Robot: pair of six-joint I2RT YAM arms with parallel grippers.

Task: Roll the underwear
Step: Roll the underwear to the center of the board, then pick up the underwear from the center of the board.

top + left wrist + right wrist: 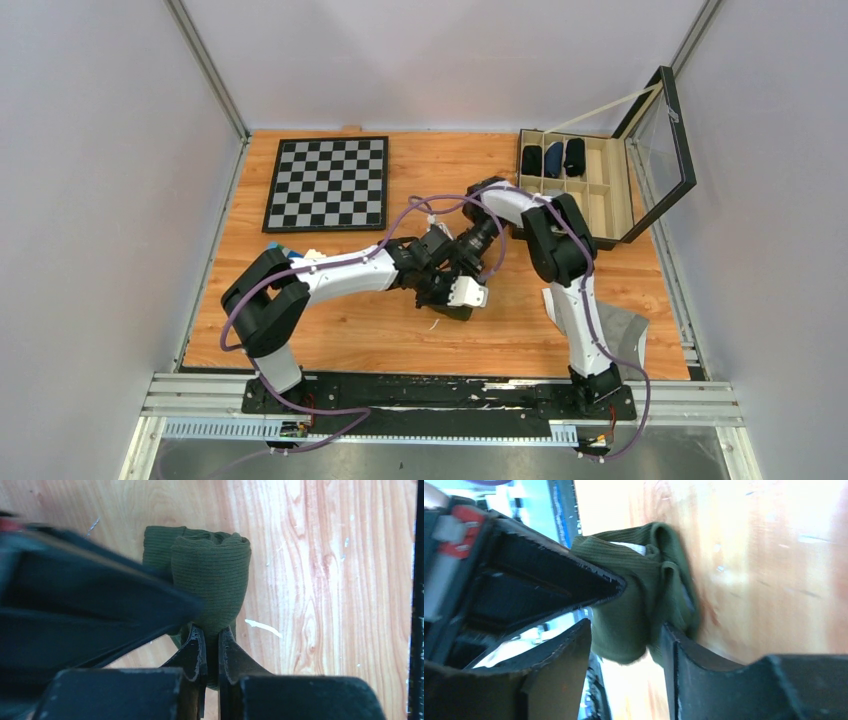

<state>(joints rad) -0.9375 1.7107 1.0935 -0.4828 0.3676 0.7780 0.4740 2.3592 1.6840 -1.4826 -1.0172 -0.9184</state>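
While L gripper is clamped on the near end of the underwear, a tight roll on the table, and R gripper straddles it (grip unclear), L should hold firm so R can tuck loose edges w/o unrolling.

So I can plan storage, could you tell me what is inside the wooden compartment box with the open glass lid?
The wooden box holds three dark fabric rolls in its back-row compartments and a grey one in the front row; other visible cells look empty. The right arm covers its near-left corner.
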